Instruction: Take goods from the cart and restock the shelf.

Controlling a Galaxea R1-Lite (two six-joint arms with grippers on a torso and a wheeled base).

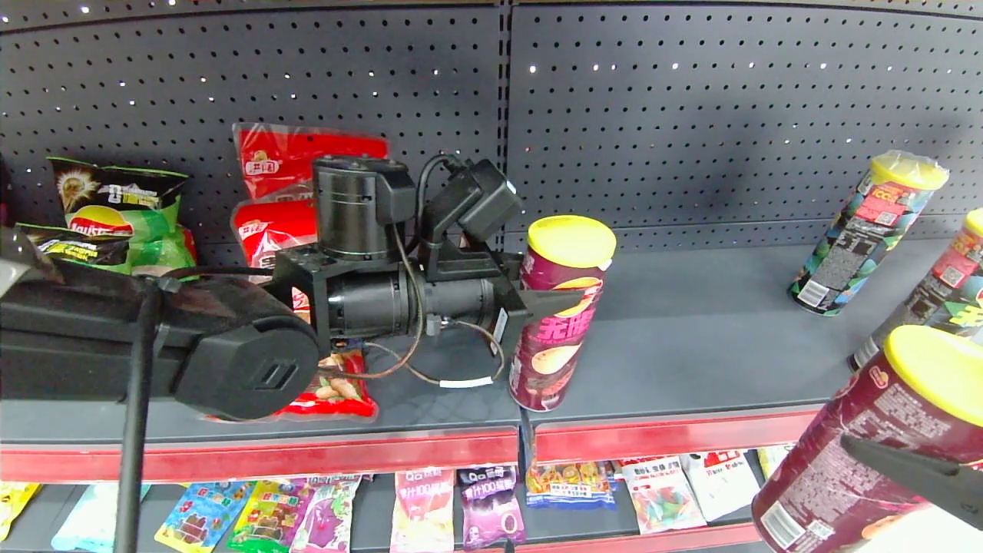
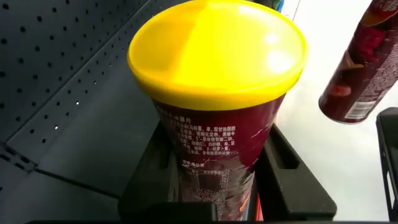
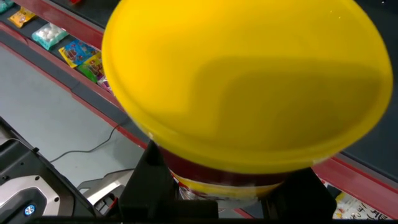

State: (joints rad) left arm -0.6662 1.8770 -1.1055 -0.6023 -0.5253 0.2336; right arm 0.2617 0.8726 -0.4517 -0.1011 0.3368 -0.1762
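Far left, back of shelf (image 1: 691, 330): green chip bags (image 1: 115, 215). Beside them, red nut bags (image 1: 292, 177), partly behind the left arm.

Left gripper (image 1: 554, 301) is over mid-shelf, jaws pinching the left can (image 1: 561, 307) at mid-body. The can is maroon with a yellow lid and stands upright near the front lip, just right of the nut bags. Its base looks to be on the board, though contact can't be confirmed. The left wrist view has a black finger (image 2: 155, 174) pressed to each side of the can (image 2: 217, 56).

Right of that is a stretch of bare board, then two dark patterned cans (image 1: 868, 230), tilted, at the far right.

Lower right, in front of the shelf and below its board: right gripper (image 1: 914, 468), jaws clamped on the right can (image 1: 868, 445). It is maroon too and leans in the grip. The right wrist view is mostly its lid (image 3: 249, 81), with the red lip and lower-shelf sweets (image 3: 81, 53) beyond.

Step in hand, as I read it: set-down of the left can, with release not yet done. The right can waits its turn.

Next move calls for the left jaws to spread only once the base sits flat, then a straight pull-back clear of the nut bags, since a tall can so near the lip tips easily. The right can then needs a lift over the red lip into the bare stretch.
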